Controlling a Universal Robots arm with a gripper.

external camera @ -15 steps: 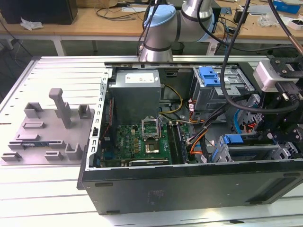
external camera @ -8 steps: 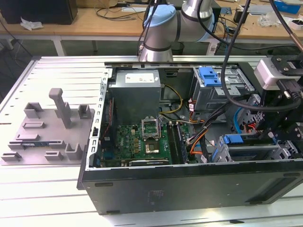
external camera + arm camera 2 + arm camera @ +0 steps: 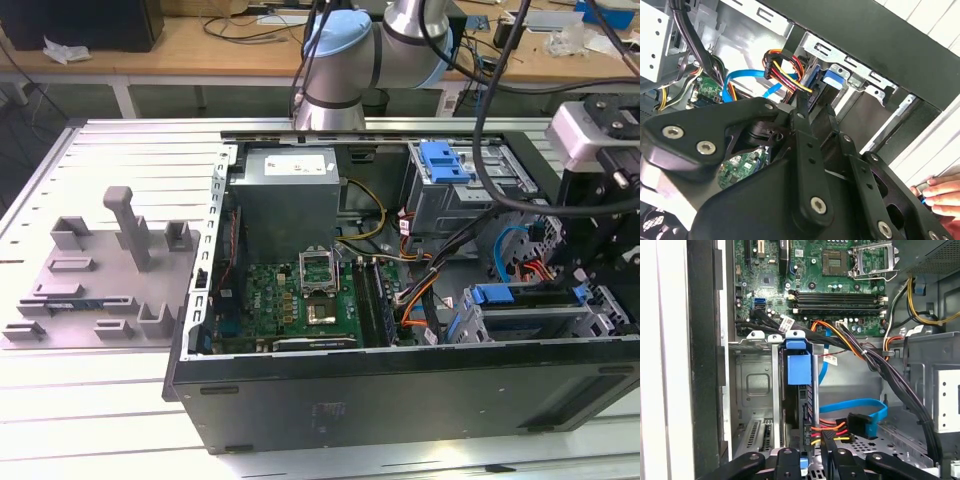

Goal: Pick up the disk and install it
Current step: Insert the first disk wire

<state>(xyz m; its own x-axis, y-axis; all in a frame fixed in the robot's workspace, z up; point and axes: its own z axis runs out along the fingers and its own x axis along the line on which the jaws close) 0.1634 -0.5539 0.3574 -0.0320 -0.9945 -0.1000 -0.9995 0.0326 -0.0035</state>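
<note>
The case (image 3: 400, 390) is laid on its side, opened, on a slatted metal table (image 3: 100, 420). The arm (image 3: 345, 50) is reached over the case to the drive cage at the exterior view's right.

The disk (image 3: 799, 367) is seen in the first wrist view standing on edge in a cage slot, its blue carrier turned towards the motherboard (image 3: 830, 285). In the exterior view the disk (image 3: 495, 295) is found low in the cage, near the case's front wall. In the second wrist view its blue tab (image 3: 835, 77) is seen just beyond the gripper (image 3: 816, 107).

The gripper (image 3: 807, 445) is placed at the disk's end, beside a bundle of red, yellow and black wires (image 3: 827, 429). Whether the disk is clamped or left free cannot be told.

A blue ribbon cable (image 3: 855, 407) is looped just beside the disk. A grey slotted fixture (image 3: 100, 270) is set on the table, right beside the case, at the exterior view's left. A person's hand (image 3: 940, 195) is seen in the second wrist view, near the case's edge.
</note>
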